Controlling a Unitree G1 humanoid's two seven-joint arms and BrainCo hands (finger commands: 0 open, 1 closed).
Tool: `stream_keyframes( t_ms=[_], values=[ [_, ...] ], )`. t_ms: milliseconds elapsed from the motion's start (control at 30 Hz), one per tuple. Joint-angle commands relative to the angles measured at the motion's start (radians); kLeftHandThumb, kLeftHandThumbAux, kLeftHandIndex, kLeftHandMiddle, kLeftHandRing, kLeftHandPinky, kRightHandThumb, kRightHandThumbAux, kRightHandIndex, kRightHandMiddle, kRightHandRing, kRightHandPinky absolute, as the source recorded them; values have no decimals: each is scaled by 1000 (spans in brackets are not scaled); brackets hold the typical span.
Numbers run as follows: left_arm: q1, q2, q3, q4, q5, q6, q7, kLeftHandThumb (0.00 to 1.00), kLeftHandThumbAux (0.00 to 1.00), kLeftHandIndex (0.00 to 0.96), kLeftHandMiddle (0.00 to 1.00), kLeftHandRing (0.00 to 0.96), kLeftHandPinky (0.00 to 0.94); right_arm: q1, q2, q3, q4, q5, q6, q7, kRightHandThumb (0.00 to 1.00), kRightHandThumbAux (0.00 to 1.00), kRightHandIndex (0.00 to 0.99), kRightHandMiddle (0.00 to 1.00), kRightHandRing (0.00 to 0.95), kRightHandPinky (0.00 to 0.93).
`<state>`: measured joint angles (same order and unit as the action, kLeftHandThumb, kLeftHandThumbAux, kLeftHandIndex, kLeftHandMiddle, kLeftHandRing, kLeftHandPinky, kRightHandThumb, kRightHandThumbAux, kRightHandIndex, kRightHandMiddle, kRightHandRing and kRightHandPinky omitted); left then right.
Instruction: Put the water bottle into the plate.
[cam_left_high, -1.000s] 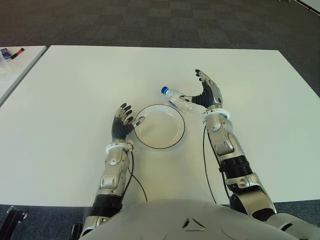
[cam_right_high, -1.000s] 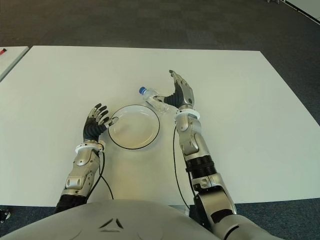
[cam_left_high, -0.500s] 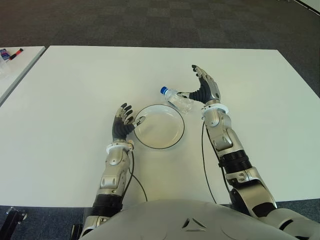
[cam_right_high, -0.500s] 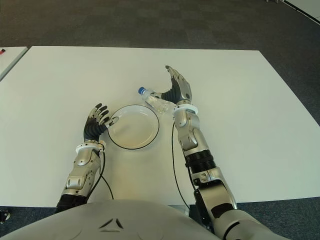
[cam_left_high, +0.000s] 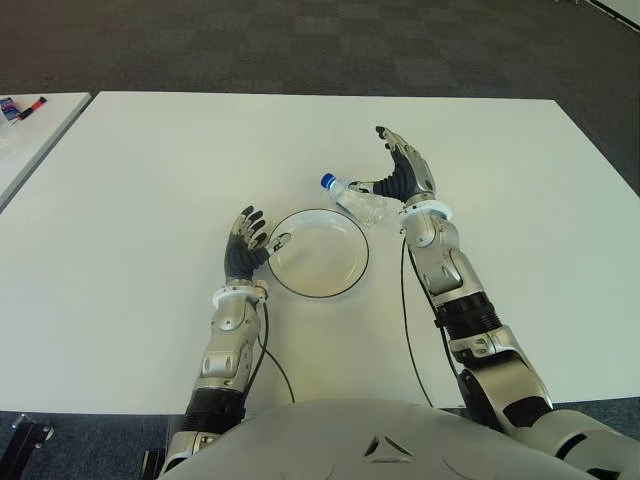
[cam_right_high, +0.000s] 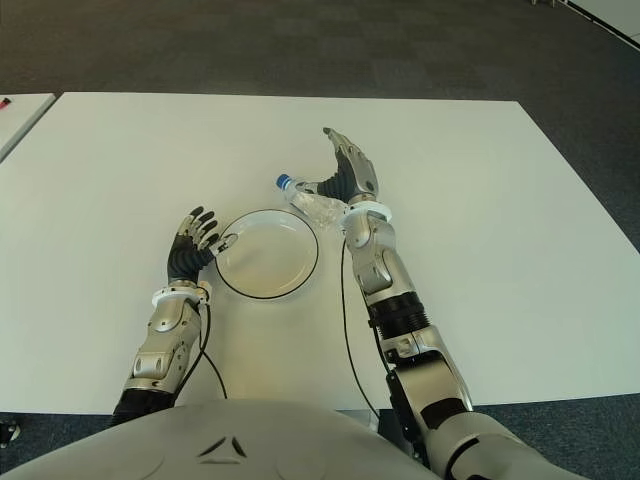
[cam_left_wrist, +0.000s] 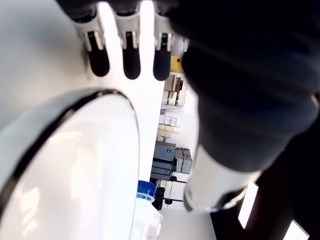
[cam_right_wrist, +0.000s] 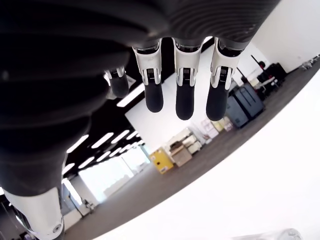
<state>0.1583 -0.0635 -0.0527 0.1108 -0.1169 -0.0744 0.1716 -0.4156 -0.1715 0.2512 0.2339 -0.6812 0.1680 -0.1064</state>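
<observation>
Black fingertips (cam_right_wrist: 184, 102) on the right hand (cam_left_high: 405, 178) were spread wide and straight, holding nothing. That hand stood just beside the water bottle (cam_left_high: 355, 200), on its right side, with the thumb close to it; I could not tell if they touched. The clear bottle lay on its side on the white table (cam_left_high: 150, 160), blue cap (cam_left_high: 327, 181) pointing away, bottom end right at the far rim of the plate (cam_left_high: 352, 276). It looked light, thin and slippery, and would likely roll or squash. Its round middle seemed the best place to hold. The left hand (cam_left_high: 247, 247) showed at the plate's left edge, fingers open.
</observation>
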Motion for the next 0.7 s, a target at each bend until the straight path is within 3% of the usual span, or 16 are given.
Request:
stream_keyframes(
  t_ms=[33,400,700],
  values=[
    [-17,-70,1,23,-2,2,16,0,931,125,162,147,170,-64,16,19,86,18,-10,-3,480,728,58,155,165,241],
    [-22,-71,-2,34,-5,-9,12,0,933,123,161,146,167,-214,26,50,337,39,-44,-20,490,722,53,158,166,237],
    [-21,-79,-8,31,0,-7,21,0,932,112,158,142,166,-269,26,67,454,45,-92,-43,521,707,60,153,155,229]
  ],
)
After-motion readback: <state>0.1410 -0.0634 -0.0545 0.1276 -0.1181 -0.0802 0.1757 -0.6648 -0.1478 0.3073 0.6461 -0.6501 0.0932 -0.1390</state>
